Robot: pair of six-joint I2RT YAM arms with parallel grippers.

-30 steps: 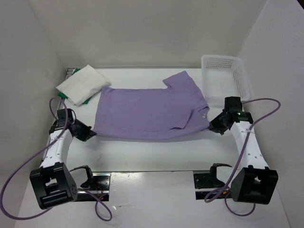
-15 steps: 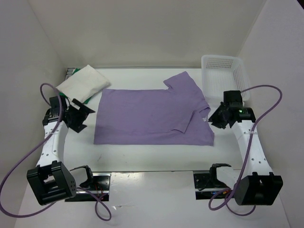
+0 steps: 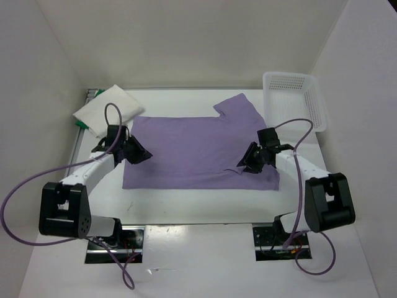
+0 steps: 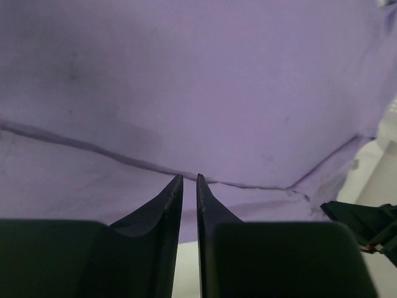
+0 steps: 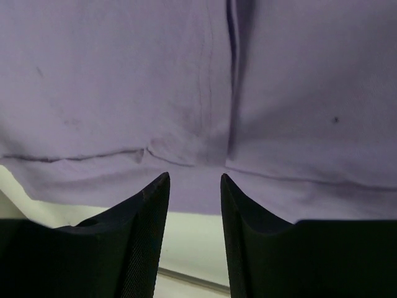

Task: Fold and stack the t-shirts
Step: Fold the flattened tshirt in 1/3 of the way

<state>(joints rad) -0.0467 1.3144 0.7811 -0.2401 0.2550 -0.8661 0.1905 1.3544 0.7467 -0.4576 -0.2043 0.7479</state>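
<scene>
Lavender t-shirt spread flat mid-table, bare table along its near hem. Left gripper at its left edge, jaws narrowed to a slit; pinch on cloth unclear. Right gripper over near right hem, jaws apart, nothing between. White t-shirt folded atop green t-shirt, far left; basket far right, apart.

top view high and behind, looking down, both wrist views close over same purple t-shirt
</scene>
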